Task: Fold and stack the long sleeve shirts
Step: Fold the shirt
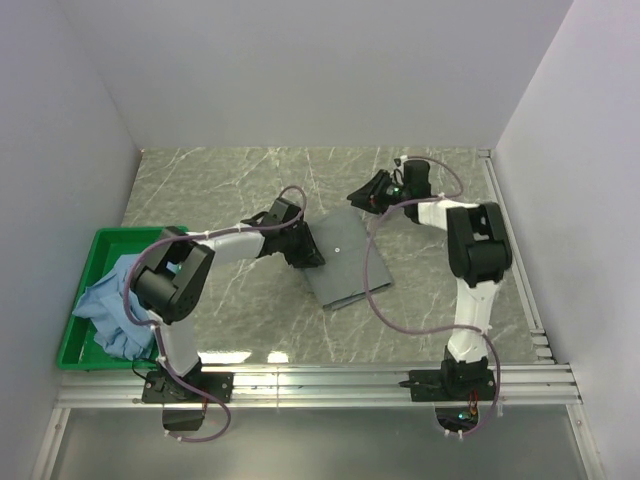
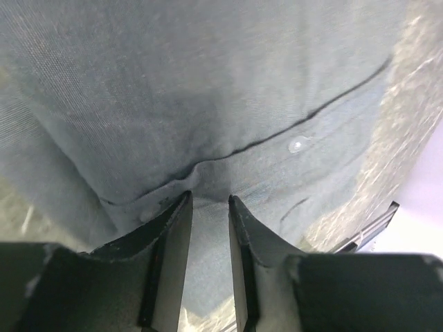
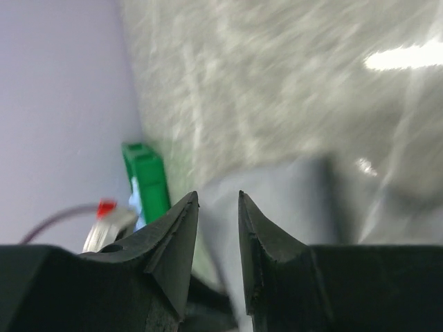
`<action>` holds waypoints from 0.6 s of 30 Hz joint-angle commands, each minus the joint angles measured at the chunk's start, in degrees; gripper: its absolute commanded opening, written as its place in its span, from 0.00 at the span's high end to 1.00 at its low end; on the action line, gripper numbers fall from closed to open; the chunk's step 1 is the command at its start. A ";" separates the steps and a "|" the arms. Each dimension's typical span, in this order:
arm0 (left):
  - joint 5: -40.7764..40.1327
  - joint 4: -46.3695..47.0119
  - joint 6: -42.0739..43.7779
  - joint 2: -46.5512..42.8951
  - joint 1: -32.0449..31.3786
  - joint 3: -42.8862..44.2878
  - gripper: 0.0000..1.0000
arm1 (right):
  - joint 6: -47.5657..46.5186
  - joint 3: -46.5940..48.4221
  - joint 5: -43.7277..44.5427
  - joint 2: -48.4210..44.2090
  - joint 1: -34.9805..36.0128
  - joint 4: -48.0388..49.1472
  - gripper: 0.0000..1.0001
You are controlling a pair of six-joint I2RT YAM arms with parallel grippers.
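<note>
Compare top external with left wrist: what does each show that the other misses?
Only top external: the green bin holding the light blue shirt, and the right gripper near the far edge of the grey-green shirt. Only left wrist: a button and the placket seam up close, with the left gripper showing a narrow gap over the cloth. Both: the grey-green shirt lying on the marble table.
</note>
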 commanded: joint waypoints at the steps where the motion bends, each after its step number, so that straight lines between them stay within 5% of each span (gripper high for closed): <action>1: -3.94 -4.29 3.00 -5.09 0.47 4.37 0.66 | -3.59 -7.68 -2.58 -10.86 -0.29 1.40 0.62; 8: -6.05 -2.98 4.76 -3.87 5.04 10.69 0.67 | -6.93 -22.38 -4.17 -22.20 -0.29 1.94 0.62; 18: -6.84 2.73 6.87 9.13 7.85 18.00 0.79 | -9.13 -36.71 -5.66 -26.43 -0.38 2.47 0.63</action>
